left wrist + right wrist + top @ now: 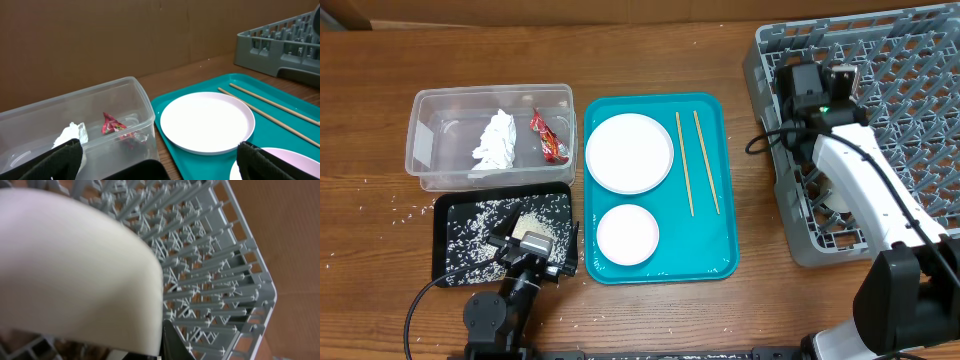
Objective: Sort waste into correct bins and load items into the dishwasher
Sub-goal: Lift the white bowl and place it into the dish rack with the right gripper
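From where I stand the teal tray [715,250] sits mid-table. On it the large white plate [629,152] lies toward 11 o'clock, the smaller white dish [627,234] toward 7 o'clock, and the two chopsticks [686,165] lie side by side along its 3 o'clock side, apart from both dishes. At 10 o'clock on the table is the clear tub [420,150], holding the crumpled white tissue [496,140] and, just beside it, the red wrapper [549,137]. Directly below the tub, at 8 o'clock, the black tray [445,270] is strewn with rice grains [485,225], and a few stray grains [380,215] dot the wooden table [520,50] at 9 o'clock. The left gripper [527,243] hangs over the black tray's 3 o'clock half. Its fingers [62,160] are spread wide with nothing between them. Over at 2 o'clock the grey dish rack [920,90] takes up the corner, and the right gripper [817,80] is above its 9 o'clock edge. Its wrist camera is largely filled by what looks like the small white cup [75,270], with one dark finger [172,342] pressed to the cup's lower rim, so it seems clasped there above the pegs.
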Robot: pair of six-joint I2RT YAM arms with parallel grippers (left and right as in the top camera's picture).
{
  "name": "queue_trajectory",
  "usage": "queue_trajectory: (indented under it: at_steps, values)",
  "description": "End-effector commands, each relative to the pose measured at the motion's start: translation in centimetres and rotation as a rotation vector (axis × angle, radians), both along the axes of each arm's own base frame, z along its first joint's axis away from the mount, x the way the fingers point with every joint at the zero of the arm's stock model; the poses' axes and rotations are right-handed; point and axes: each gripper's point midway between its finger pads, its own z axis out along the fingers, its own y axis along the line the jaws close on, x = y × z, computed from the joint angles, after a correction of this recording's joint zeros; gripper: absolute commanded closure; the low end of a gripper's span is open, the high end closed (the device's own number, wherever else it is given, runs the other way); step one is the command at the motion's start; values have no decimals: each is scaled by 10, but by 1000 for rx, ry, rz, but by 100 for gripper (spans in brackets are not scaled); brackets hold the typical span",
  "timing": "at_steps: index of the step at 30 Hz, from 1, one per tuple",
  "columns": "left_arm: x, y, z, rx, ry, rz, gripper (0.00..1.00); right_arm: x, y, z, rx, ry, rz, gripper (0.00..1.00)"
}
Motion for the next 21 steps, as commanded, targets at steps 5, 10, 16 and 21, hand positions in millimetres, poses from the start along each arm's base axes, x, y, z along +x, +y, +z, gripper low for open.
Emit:
queue_trajectory:
  at_steps: [5, 10, 16, 21]
  values:
    - [-1, -1, 1, 13, -13, -12, 0, 22, 5, 52, 27, -135, -3, 96]
    - [-1, -1, 1, 13, -13, -12, 0, 15, -23, 51, 16, -144, -86, 96]
    - [-1, -1, 1, 13, -13, -12, 0, 7, -54, 48, 12, -133, -163, 96]
    - [-1, -1, 1, 13, -13, -12, 0, 3, -64, 21, 57, -63, -183, 96]
